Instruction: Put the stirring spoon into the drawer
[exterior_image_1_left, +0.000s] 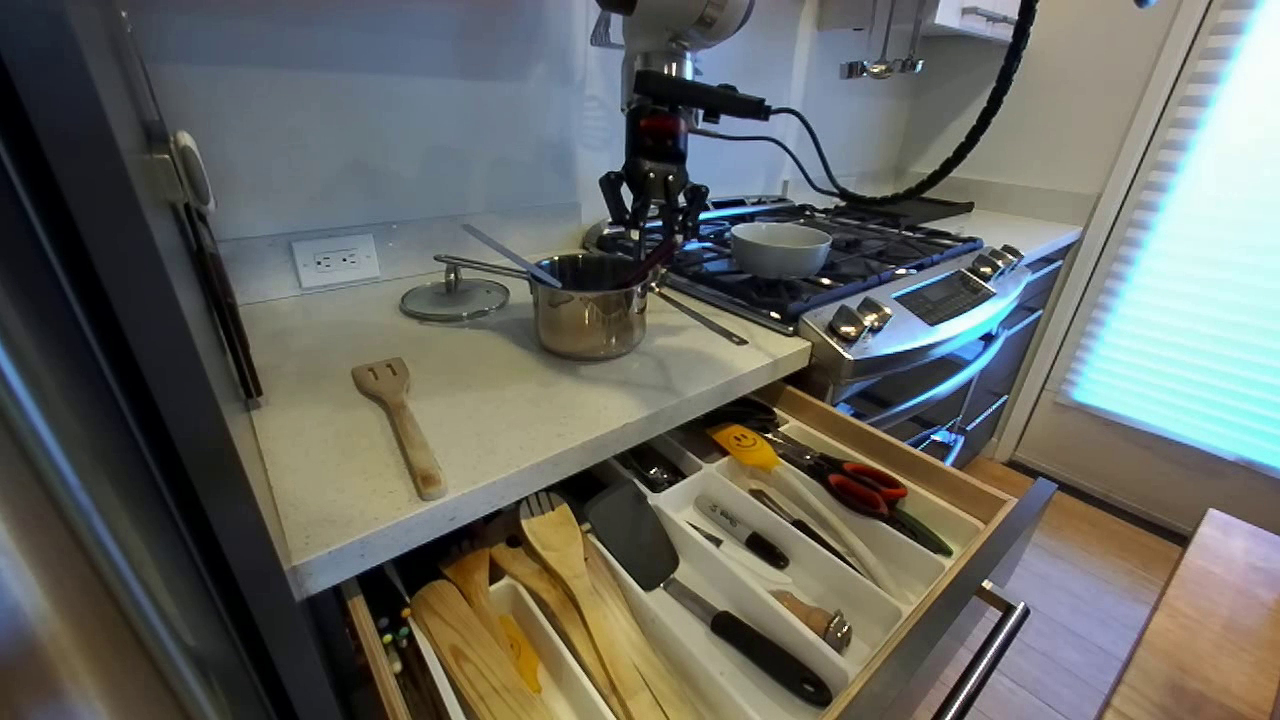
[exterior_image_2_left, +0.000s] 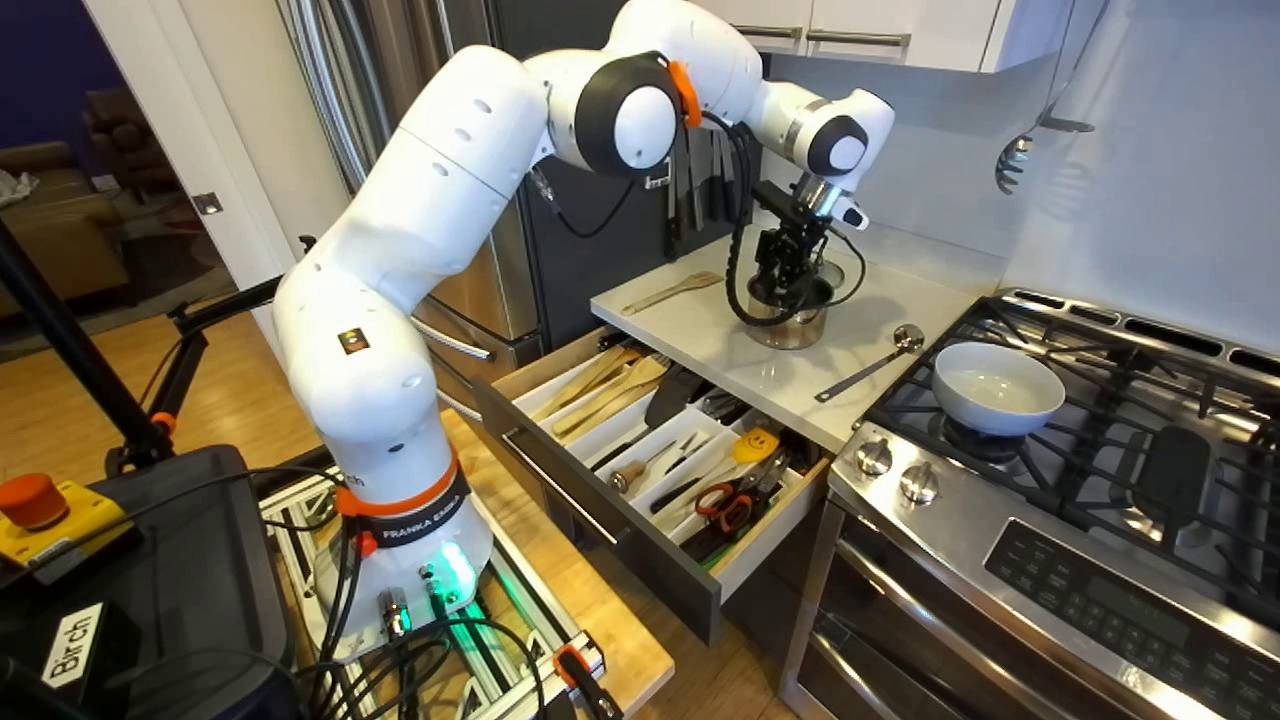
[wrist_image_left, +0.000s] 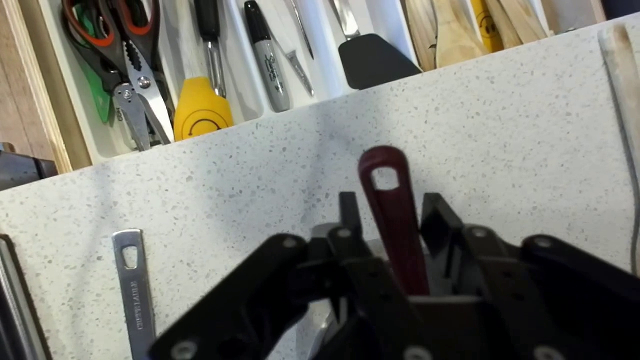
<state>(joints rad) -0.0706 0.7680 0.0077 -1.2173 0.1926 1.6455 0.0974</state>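
Observation:
The stirring spoon shows as a dark red handle (wrist_image_left: 397, 220) with a hole in its end. It leans out of the steel pot (exterior_image_1_left: 590, 325) in an exterior view (exterior_image_1_left: 652, 262); its head is hidden inside. My gripper (wrist_image_left: 390, 205) is open with a finger on each side of the handle; a gap shows at the left finger, and the right finger is very close to it. In both exterior views the gripper (exterior_image_1_left: 662, 235) (exterior_image_2_left: 790, 292) is just over the pot. The drawer (exterior_image_1_left: 900, 450) stands open below the counter, its white tray holding cutlery, scissors and wooden tools.
A grey utensil handle (exterior_image_1_left: 510, 255) also leans from the pot. A glass lid (exterior_image_1_left: 455, 300) and wooden spatula (exterior_image_1_left: 400, 420) lie on the counter. A metal ladle (exterior_image_2_left: 905, 340) lies beside the pot. A bowl (exterior_image_2_left: 998, 390) stands on the stove.

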